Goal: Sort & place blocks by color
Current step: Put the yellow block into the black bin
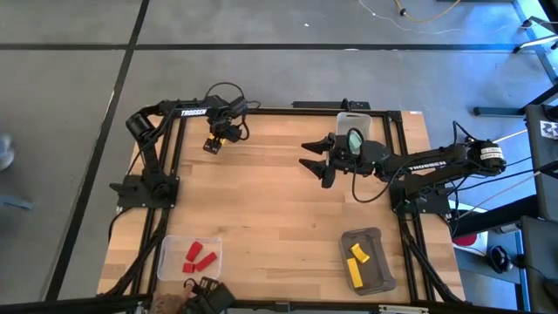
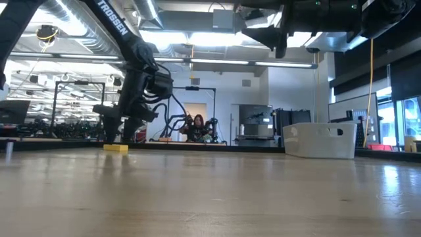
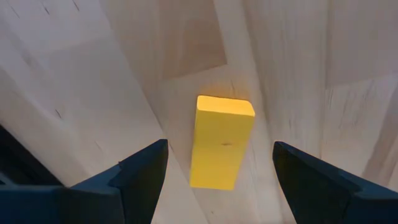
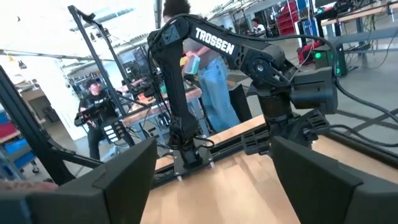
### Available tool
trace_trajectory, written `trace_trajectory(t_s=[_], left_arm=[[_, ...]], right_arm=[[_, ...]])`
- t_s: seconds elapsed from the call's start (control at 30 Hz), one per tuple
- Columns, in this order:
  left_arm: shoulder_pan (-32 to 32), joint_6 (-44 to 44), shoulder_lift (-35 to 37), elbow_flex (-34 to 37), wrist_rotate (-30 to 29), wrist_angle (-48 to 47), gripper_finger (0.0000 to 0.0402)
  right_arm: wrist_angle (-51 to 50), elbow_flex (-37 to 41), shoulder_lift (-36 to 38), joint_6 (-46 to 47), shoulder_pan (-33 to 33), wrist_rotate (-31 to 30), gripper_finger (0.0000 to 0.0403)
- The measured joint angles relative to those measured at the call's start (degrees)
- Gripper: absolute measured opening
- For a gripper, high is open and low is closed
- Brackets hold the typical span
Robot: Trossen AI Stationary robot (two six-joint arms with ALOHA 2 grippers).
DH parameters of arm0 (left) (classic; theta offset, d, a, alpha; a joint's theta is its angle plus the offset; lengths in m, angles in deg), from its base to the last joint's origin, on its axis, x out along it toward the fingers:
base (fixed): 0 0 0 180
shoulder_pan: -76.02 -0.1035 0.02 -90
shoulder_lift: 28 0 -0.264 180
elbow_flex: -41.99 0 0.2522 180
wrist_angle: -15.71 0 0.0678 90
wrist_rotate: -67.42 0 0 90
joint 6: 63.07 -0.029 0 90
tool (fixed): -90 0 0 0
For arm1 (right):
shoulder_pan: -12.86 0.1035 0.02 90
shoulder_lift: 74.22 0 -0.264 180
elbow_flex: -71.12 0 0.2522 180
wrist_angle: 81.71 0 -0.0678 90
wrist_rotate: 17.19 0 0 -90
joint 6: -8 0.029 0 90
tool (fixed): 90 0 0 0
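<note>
A yellow block (image 3: 222, 142) lies flat on the table (image 1: 270, 209) at its far left, directly beneath the left gripper (image 3: 221, 171), whose spread fingers straddle the block without touching it. The right gripper (image 1: 318, 157), also spread and empty, hangs above the table beside the far white bin (image 1: 353, 122). Risk: if the fingers close off-centre, the bar may twist or skid away before reaching the grey bin (image 1: 377, 263) of yellow blocks.

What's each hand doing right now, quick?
Left hand: open, straddling the yellow block, not gripping.
Right hand: open, empty, raised above the table.
</note>
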Motion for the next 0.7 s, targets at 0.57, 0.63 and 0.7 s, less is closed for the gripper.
trace_trajectory(t_s=[0.57, 0.63, 0.7], left_arm=[[3.73, 1.60, -6.34, -0.41, -3.85, -1.21, 0.0251], [3.70, 2.29, -6.48, -0.44, -3.74, -1.80, 0.0250], [3.69, 3.62, -6.47, -0.44, -3.26, -1.95, 0.0247]], right_arm=[[0.15, 0.00, 0.00, 4.96, 0.06, 0.02, 0.0317], [0.14, 0.00, 0.00, 4.96, 0.19, 0.02, 0.0317], [0.14, 0.00, 0.00, 4.96, 0.42, 0.02, 0.0317]])
